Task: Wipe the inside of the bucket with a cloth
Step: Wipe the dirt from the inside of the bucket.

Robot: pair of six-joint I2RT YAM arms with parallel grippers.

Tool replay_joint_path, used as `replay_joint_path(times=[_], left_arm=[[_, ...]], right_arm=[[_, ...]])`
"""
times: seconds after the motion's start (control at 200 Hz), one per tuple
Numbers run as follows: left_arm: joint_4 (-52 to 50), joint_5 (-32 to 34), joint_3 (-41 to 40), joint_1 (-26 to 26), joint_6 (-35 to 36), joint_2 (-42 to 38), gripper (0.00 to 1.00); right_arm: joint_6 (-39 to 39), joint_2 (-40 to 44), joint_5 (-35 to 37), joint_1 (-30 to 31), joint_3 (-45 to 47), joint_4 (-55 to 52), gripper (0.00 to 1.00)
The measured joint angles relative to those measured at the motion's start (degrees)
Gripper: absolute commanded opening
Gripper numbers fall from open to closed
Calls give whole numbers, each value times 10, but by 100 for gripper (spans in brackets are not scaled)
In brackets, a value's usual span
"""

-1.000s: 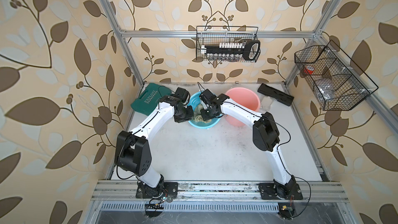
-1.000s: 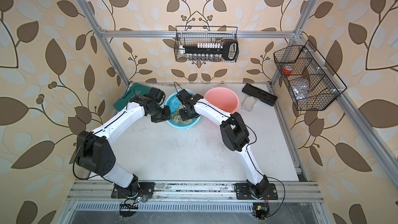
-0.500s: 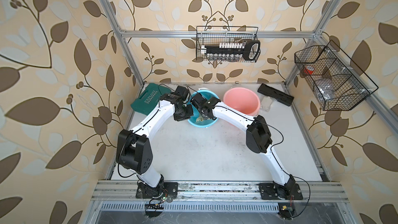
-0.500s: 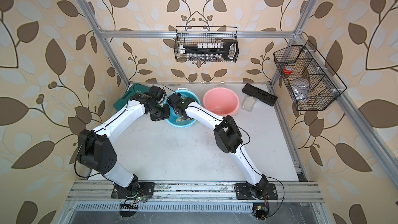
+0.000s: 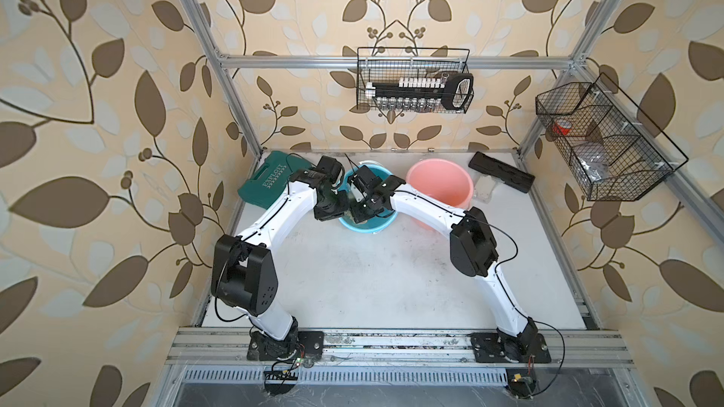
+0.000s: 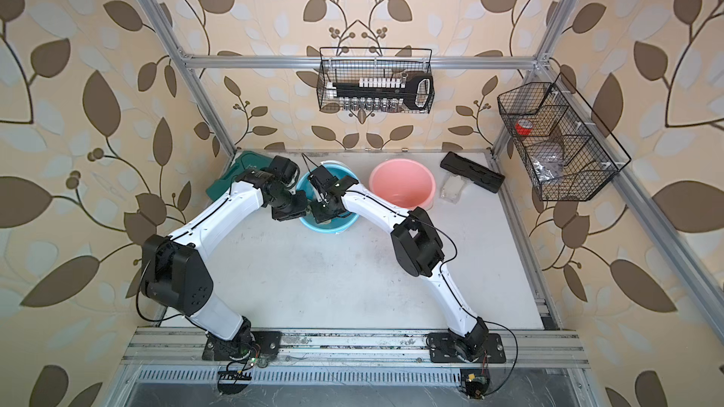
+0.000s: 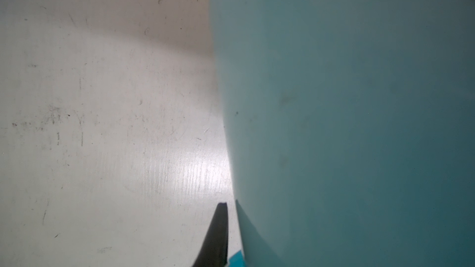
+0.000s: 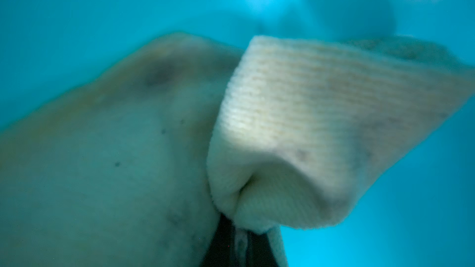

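My right gripper (image 8: 240,237) clenches the cloth (image 8: 308,114) inside the blue bucket (image 5: 368,227) — my left gripper (image 5: 341,209) pinches its rim; pink bucket (image 5: 438,185), green case (image 5: 270,182) flank it.

Left arm (image 5: 274,221) and right arm (image 5: 427,205) share glossy white tubular links, boxy matte-black joint housings (image 5: 243,279) and flat black base plates (image 5: 286,346) low in both top views. Thin black cables (image 5: 516,246) trail along the links and loop loose near the elbows. The left gripper (image 7: 236,217) shows a dark tapered finger (image 7: 217,232).

On the white bench (image 5: 372,279): pink bucket (image 5: 438,182), green case (image 5: 270,182), flat black case (image 5: 501,172). Hanging on the walls: two wire baskets (image 5: 362,80) (image 5: 627,185).
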State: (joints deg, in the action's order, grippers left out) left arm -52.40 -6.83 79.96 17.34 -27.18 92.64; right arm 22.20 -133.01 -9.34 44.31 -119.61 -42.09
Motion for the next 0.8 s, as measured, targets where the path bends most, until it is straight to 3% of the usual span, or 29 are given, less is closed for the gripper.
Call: replay_joint_path(times=[0.2,0.34,0.465,0.8], left_arm=[[7,-3,-1,-9,-2,0,0],[23,-4,-2,-10,-4,0,0],[29,-7,-2,-16,-5,0,0],[17,-36,-2,-21,-2,1,0]], right_arm=[[156,61,-145,-29,119,176,0],[185,51,-164,-38,92,165,0],[160,30,-103,-28,38,99,0],[42,-36,178,2,-62,-109,0]])
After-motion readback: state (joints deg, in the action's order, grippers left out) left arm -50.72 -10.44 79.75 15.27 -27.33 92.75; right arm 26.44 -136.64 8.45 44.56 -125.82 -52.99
